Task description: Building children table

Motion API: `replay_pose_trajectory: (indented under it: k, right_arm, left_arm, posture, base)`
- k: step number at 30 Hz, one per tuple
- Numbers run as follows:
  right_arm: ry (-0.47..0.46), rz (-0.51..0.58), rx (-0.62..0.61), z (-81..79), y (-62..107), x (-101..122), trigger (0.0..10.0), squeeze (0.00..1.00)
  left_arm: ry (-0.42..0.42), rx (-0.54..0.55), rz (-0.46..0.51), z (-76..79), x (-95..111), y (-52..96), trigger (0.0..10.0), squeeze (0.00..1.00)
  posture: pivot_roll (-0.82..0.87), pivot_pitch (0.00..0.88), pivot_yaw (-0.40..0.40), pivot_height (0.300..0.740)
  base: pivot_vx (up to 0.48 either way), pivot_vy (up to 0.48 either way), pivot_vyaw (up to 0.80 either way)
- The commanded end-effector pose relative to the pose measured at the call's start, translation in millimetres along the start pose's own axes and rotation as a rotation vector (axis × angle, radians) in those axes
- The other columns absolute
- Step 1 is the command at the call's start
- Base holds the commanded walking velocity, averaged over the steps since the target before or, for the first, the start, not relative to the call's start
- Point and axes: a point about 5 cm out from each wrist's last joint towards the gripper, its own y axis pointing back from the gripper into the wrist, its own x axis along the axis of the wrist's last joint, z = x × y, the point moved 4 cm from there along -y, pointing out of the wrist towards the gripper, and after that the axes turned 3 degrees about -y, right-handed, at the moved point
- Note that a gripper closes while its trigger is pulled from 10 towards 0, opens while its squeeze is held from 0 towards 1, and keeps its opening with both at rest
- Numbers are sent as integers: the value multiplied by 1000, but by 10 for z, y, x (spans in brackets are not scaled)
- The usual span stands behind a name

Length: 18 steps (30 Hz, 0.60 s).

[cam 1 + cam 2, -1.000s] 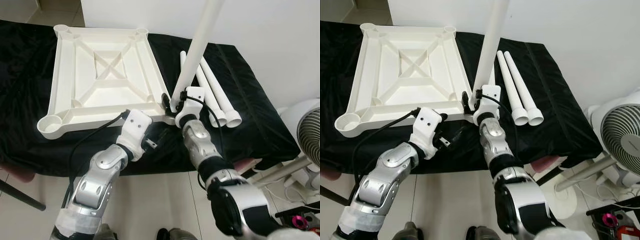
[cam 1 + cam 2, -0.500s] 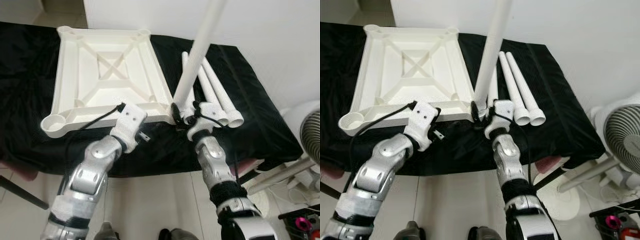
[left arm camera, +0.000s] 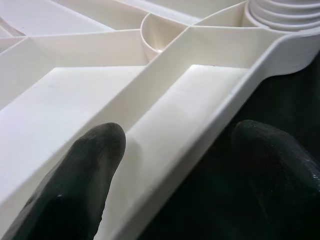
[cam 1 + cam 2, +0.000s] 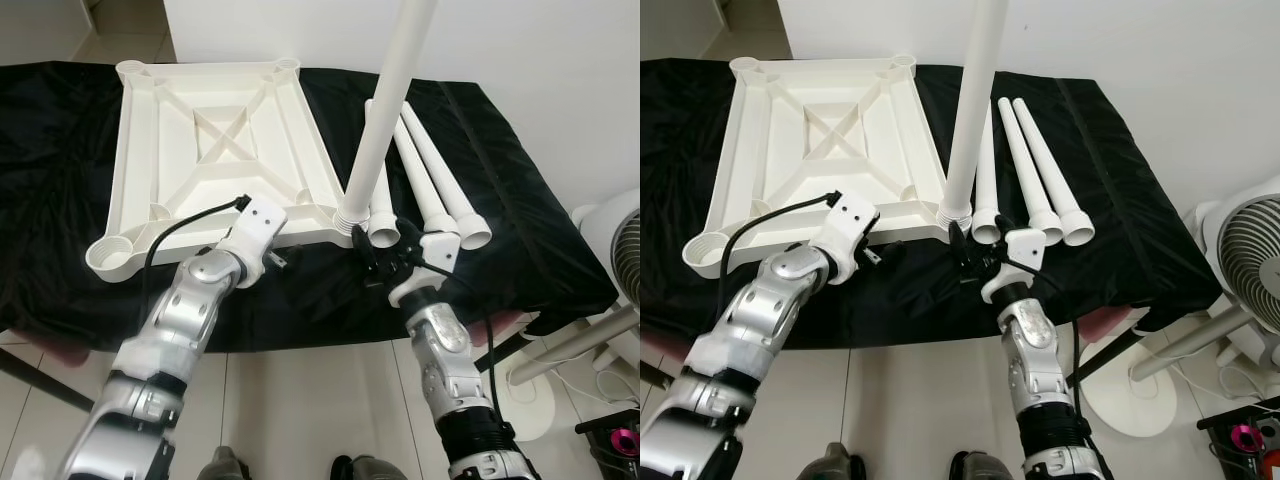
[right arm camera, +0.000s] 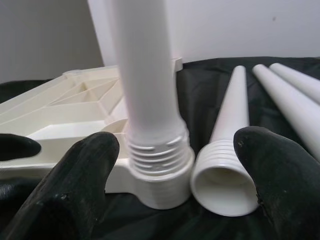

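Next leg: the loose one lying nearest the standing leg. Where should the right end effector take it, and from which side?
Probably grip the loose leg just behind its ribbed, open wide end, which faces the right end effector. Come from above, fingers straddling it across its width. It lies flat on the black cloth, tapering away, with the standing leg close on one side and another leg on the other, so room is tight.

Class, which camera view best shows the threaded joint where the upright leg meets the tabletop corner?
The right wrist view: the upright leg fills the frame close up, its threads part-exposed above the corner socket. Both eye views show that joint small, beside the right gripper. The left wrist view catches a ridged socket at its frame's corner.
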Motion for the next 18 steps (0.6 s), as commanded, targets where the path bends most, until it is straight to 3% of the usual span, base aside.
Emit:
replay_pose_trajectory:
  k: [1, 10, 12, 13, 15, 18]
  right_arm:
    - [5, -10, -16, 24, 33, 7, 10000, 0]
    - [6, -13, -25, 27, 46, 35, 10000, 0]
    - [7, -19, -23, 25, 54, 40, 10000, 0]
    - [7, -19, -23, 25, 54, 40, 10000, 0]
    - [14, -28, -22, 39, 60, 34, 10000, 0]
    - [16, -33, -22, 49, 64, 35, 10000, 0]
  left_arm:
    - [-5, 123, -18, -122, -30, -43, 10000, 0]
    - [-42, 66, -30, -76, -22, -128, 10000, 0]
    - [-82, -48, -40, 53, -54, -163, 10000, 0]
    - [-82, -48, -40, 53, -54, -163, 10000, 0]
    - [-99, -198, -44, 201, -95, -130, 10000, 0]
    - [-113, -295, -41, 281, -132, -87, 10000, 0]
  posture:
    - [-20, 77, 4, 740]
    - [-26, 79, 10, 740]
    - [-27, 82, 10, 740]
    - [-27, 82, 10, 740]
    - [-29, 84, 10, 740]
    - [-30, 84, 9, 740]
  base:
    - [0, 0, 0]
    - [0, 0, 0]
    - [0, 0, 0]
    - [0, 0, 0]
    - [0, 0, 0]
    - [0, 0, 0]
